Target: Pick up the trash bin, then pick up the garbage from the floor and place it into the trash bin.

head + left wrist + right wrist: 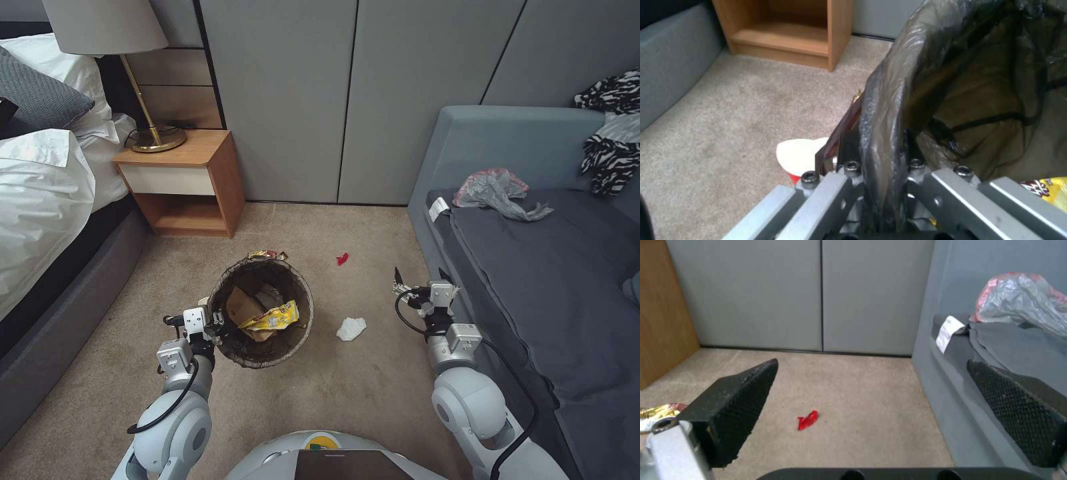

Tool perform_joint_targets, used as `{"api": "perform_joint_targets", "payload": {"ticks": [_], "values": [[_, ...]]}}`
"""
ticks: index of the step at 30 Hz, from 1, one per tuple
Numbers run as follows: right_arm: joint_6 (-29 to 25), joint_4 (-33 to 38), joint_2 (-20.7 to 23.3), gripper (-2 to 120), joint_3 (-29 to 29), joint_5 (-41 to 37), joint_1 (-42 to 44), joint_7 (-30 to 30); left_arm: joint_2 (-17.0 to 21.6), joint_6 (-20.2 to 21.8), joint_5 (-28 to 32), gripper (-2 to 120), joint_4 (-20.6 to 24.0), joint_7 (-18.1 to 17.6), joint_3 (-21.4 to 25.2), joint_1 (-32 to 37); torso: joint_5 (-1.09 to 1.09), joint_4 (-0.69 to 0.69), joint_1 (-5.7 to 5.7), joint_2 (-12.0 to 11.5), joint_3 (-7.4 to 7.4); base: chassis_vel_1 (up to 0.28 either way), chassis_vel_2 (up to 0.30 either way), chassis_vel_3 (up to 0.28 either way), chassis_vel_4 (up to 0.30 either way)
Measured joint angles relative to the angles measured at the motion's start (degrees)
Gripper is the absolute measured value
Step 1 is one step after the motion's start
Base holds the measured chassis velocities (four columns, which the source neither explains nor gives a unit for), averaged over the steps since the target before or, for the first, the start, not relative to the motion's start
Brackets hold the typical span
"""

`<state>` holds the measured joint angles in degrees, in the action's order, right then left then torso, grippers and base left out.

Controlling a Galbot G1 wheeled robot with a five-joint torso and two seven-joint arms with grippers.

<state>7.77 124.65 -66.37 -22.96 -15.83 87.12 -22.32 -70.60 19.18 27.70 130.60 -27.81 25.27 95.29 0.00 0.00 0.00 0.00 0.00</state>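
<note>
Gripping the liner-covered rim of the trash bin (261,313), the left gripper (212,325) sits on the bin's left side, its fingers pinched across the wall, one inside and one outside, as the left wrist view shows with the dark liner (889,110) running between the metal finger bases. Inside the bin lie a tan paper piece (241,305) and a yellow snack wrapper (273,317). A gold-and-red wrapper (267,255) rests on the carpet just behind the bin's far rim, and the left wrist view shows a red-and-white cup (801,158) on the floor just outside the bin by the gripper.

To the right of the bin, a crumpled white tissue (351,328) lies on the carpet between the bin and the right arm. Farther from the robot than the bin, a small red scrap (343,259) lies in the open.

Right of the bin and well apart from it, beside the grey sofa (533,267), the right gripper (420,278) hovers with fingers spread wide and empty. The red scrap (807,420) lies ahead of and below those fingers, between them in the right wrist view. The right arm is plainly the nearer one to both loose pieces; I judge the tissue sits closer to the robot than the fingertips, toward the bin.
</note>
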Motion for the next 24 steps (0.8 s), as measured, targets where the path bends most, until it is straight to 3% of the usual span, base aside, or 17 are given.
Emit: {"api": "perform_joint_targets", "payload": {"ticks": [8, 14, 17, 24], "values": [[0.5, -0.6, -0.2, 100, 0.6, -0.2, -1.3, -0.2, -0.2, 0.0, 0.0, 0, -0.1, 0.0, 0.0, -0.2, 0.00, 0.00, 0.00, 0.0, 0.00, 0.000, 0.000, 0.000, 0.000], [2.7, -2.7, 2.3, 100, 2.2, -6.8, -5.4, -0.7, -0.4, 0.0, 0.0, 0, -0.1, -0.1, -0.1, -0.2, 0.00, 0.00, 0.00, 0.0, 0.00, 0.000, 0.000, 0.000, 0.000], [6.0, -5.2, 4.6, 100, 4.0, -11.6, -8.7, -1.1, -0.5, 0.0, -0.2, 0, -0.2, -0.1, -0.2, -0.1, 0.00, 0.00, 0.00, 0.0, 0.00, 0.000, 0.000, 0.000, 0.000], [8.6, -11.6, 6.4, 100, 6.9, -13.8, -13.6, -0.1, -0.5, 0.1, -0.3, 0, -0.2, -0.1, -0.2, -0.1, 0.01, 0.00, 0.00, 0.0, 0.00, 0.000, 0.000, 0.000, 0.000]]}}
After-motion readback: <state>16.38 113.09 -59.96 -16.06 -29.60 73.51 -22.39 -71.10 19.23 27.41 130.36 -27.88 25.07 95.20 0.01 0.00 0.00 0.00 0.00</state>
